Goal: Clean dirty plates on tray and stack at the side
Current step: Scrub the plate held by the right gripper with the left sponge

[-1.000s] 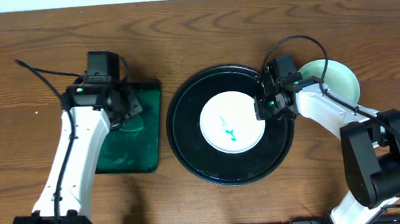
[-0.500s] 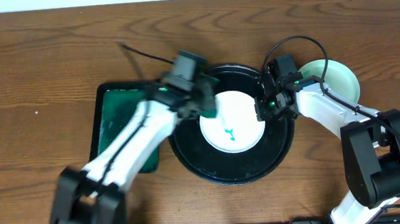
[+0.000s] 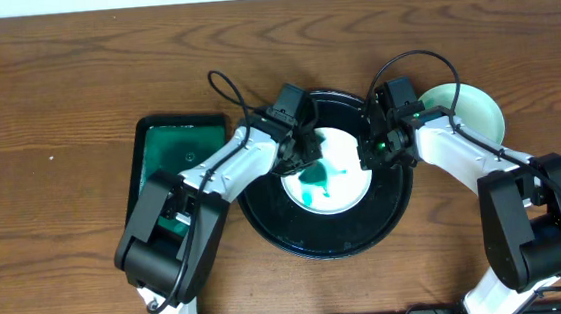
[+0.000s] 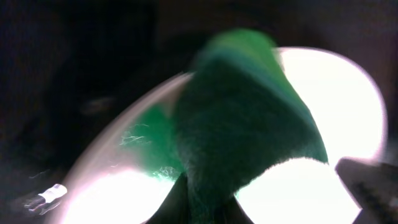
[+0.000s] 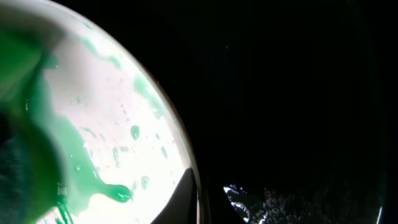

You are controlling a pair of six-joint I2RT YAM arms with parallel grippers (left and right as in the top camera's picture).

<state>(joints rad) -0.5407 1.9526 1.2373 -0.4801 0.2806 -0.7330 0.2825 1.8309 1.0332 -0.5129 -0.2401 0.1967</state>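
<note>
A dirty plate [image 3: 345, 187], white with a teal smear, lies in the middle of the black tray [image 3: 265, 210]. My left gripper [image 3: 305, 153] is shut on a green cloth [image 4: 242, 124] and presses it onto the plate's left half [image 4: 336, 93]. My right gripper [image 3: 369, 155] is shut on the plate's right rim; in the right wrist view one finger [image 5: 198, 199] lies over the rim of the plate [image 5: 137, 143], with the tray [image 5: 298, 93] dark beside it. Green smears and drops cover the plate there.
A pale green-tinted plate [image 3: 473, 112] sits on the wooden table to the right of the black tray, behind my right arm. The dark green rectangular tray [image 3: 175, 155] lies to the left. My left arm spans from it to the black tray.
My left arm swung right from the green rectangular tray to the black tray, carrying the cloth onto the plate. The teal smear has spread. My right arm has not moved.
</note>
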